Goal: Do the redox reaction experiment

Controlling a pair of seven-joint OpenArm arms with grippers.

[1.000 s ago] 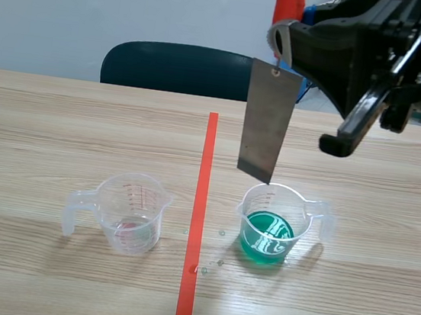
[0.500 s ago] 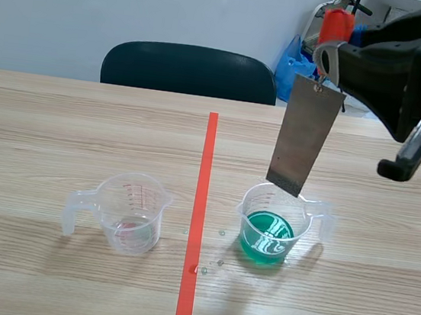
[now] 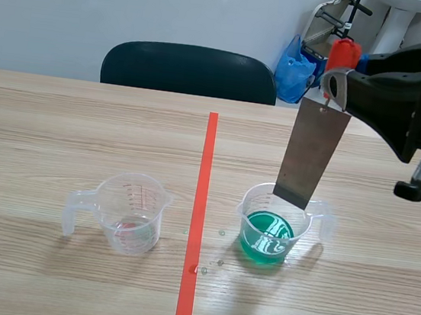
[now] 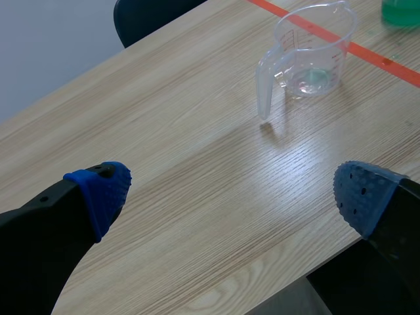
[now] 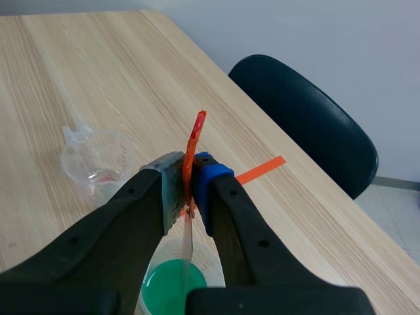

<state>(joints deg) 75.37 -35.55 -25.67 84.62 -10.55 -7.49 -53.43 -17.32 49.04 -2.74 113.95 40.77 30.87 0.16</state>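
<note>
A grey metal plate (image 3: 311, 156) hangs from a red tag (image 3: 343, 52), and my right gripper (image 3: 335, 79) is shut on that tag. The plate's lower edge sits just above the rim of the clear beaker of green liquid (image 3: 273, 225), on its right side. In the right wrist view the tag (image 5: 195, 141) is pinched in the gripper (image 5: 187, 190), and the plate (image 5: 188, 252) hangs edge-on over the green beaker (image 5: 172, 289). A second clear beaker (image 3: 128, 213) with a little pale liquid stands left of the tape line. My left gripper (image 4: 233, 193) is open above bare table, well short of that beaker (image 4: 308, 56).
A dark chair (image 3: 189, 69) stands behind the table's far edge. Small droplets (image 3: 222, 233) lie on the wood between the tape line and the green beaker. A blue bag (image 3: 295, 64) and a stand are behind the table at the right.
The right arm has swung to the right, carrying the plate. The plate's lower edge went from the green beaker's left rim to its right side. Both beakers stayed put.
</note>
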